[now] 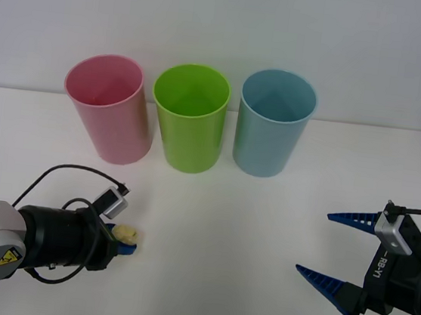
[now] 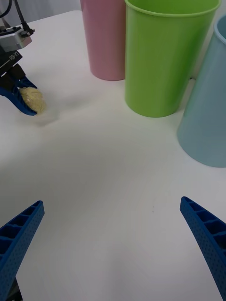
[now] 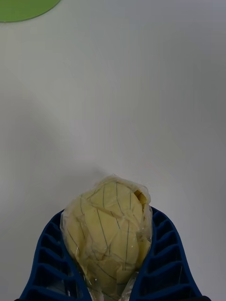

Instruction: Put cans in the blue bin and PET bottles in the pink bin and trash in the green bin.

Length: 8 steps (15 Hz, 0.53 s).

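Item: the trash (image 3: 107,230), a pale-yellow crumpled lump in clear wrinkled film, faintly lined. It is egg-shaped; its long axis runs along my left fingers, narrower end pointing out past the fingertips and away from my wrist, toward the right across the table. Location: near left part of the table (image 1: 225,228), low over the surface; I cannot tell whether it touches.

Holder: my left hand (image 1: 126,241), its blue ribbed fingers (image 3: 47,254) closed narrow around the lump, one on each side, pressing its flanks. The lump stands out beyond the tips.

Containers, far side of the table, in a row, all upright, rims up:
- the pink bin (image 1: 109,108), leftmost, far from the trash and nearest to it of the three. What I see of its inside holds nothing.
- the green bin (image 1: 190,117), middle, just beside the pink one. Visible inner wall bare.
- the blue bin (image 1: 274,123), rightmost, just beside the green. Visible inner wall bare.
The bottoms of all three are hidden from me.

Other: my right hand (image 1: 337,252), near right, well apart from the bins and from the trash, fingers spread wide, holding nothing, above bare table.
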Available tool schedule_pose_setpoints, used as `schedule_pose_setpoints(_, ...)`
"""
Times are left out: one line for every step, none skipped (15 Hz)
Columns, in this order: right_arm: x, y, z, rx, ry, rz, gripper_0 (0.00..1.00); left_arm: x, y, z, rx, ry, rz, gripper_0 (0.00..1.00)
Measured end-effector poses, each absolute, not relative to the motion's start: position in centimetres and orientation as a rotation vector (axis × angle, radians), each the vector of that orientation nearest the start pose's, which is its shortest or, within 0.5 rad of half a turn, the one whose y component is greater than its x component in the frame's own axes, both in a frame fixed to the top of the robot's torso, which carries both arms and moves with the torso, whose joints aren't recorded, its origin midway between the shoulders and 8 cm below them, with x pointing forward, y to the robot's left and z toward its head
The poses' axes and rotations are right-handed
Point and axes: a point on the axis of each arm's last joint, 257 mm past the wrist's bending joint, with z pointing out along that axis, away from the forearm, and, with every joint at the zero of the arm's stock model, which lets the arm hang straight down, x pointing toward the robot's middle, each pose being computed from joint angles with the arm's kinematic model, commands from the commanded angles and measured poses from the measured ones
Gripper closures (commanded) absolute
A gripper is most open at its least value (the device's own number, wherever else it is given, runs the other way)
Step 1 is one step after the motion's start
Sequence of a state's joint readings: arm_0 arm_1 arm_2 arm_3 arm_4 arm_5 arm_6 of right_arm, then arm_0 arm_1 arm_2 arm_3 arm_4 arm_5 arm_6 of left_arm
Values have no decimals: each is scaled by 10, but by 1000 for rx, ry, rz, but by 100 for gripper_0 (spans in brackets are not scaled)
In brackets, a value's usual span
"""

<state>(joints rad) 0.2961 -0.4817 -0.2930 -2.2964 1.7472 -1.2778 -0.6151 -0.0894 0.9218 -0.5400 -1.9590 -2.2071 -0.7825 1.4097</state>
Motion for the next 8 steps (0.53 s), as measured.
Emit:
schedule_pose_setpoints(329, -186, -183, -1075, 1799, 440, 0, 378, 173, -332, 941, 2263, -372, 100)
schedule_pose_setpoints(329, -186, -183, -1075, 1799, 440, 0, 377, 172, -329, 961, 2229, -379, 100)
schedule_pose_setpoints(329, -186, -183, -1075, 1799, 440, 0, 378, 172, -324, 969, 2197, -391, 100)
schedule_pose_setpoints(329, -186, -183, -1075, 1799, 440, 0, 379, 171, -318, 968, 2164, -409, 100)
schedule_pose_setpoints(329, -186, -183, -1075, 1799, 440, 0, 381, 171, -311, 968, 2129, -422, 100)
schedule_pose_setpoints(329, -186, -183, -1075, 1799, 440, 0, 382, 170, -305, 965, 2096, -428, 100)
schedule_pose_setpoints(329, -186, -183, -1075, 1799, 440, 0, 382, 169, -299, 964, 2065, -441, 100)
schedule_pose_setpoints(329, -186, -183, -1075, 1799, 440, 0, 381, 167, -294, 967, 2035, -459, 100)
